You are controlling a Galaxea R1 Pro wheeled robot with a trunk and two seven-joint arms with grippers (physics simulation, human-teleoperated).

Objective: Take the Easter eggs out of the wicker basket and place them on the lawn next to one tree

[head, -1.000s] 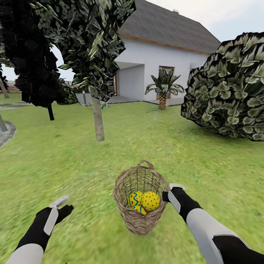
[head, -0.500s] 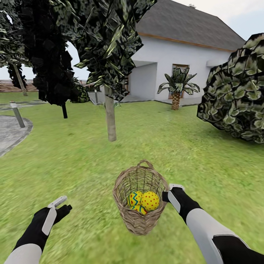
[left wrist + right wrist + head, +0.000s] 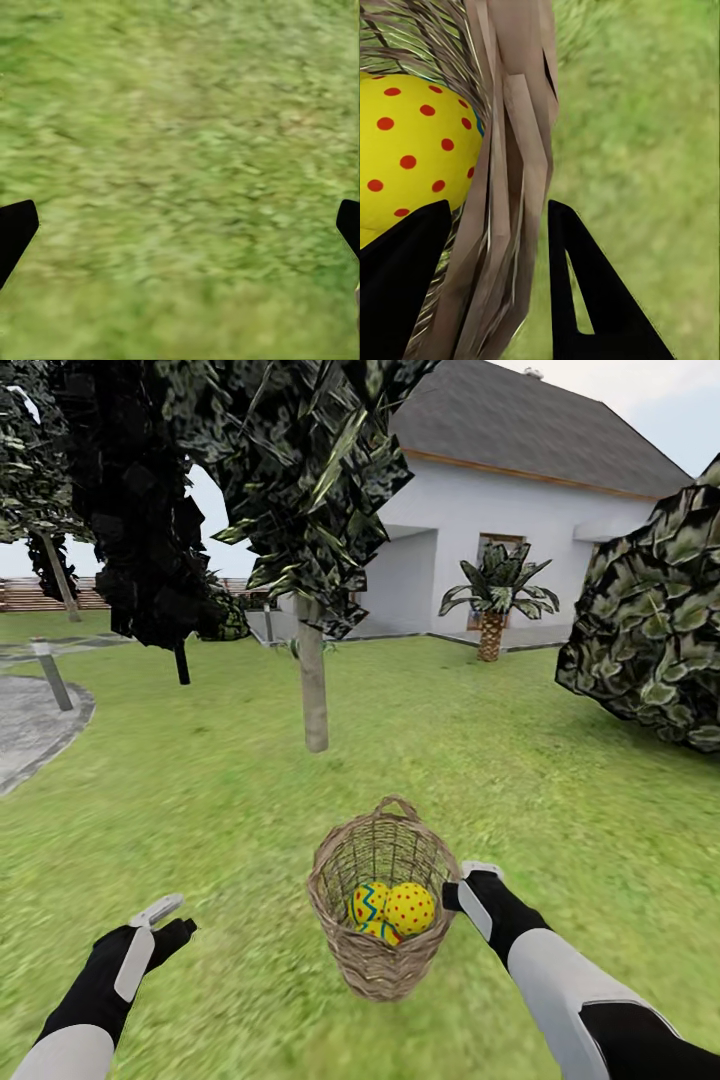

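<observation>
The wicker basket (image 3: 380, 952) hangs in front of me over the lawn (image 3: 200, 790), with three yellow Easter eggs in it: a red-dotted one (image 3: 411, 907), a zigzag one (image 3: 369, 903) and a third (image 3: 380, 931) beneath them. My right gripper (image 3: 455, 890) is shut on the basket's right wall. In the right wrist view its fingers straddle the woven wall (image 3: 510, 187), with the dotted egg (image 3: 412, 150) just inside. My left gripper (image 3: 170, 918) hovers open and empty over grass at the lower left. A tree with a pale bare trunk (image 3: 314, 690) stands ahead, slightly left of the basket.
A white house (image 3: 520, 550) and a small palm (image 3: 492, 630) lie behind the lawn. A big bush (image 3: 660, 630) crowds the right side. A dark thin-trunked tree (image 3: 182, 660), a grey paved circle (image 3: 30, 725) and a short post (image 3: 52, 675) are at the left.
The whole scene has slid to the right, so the camera has turned left. The basket, the eggs and both arms hold the same places in the picture.
</observation>
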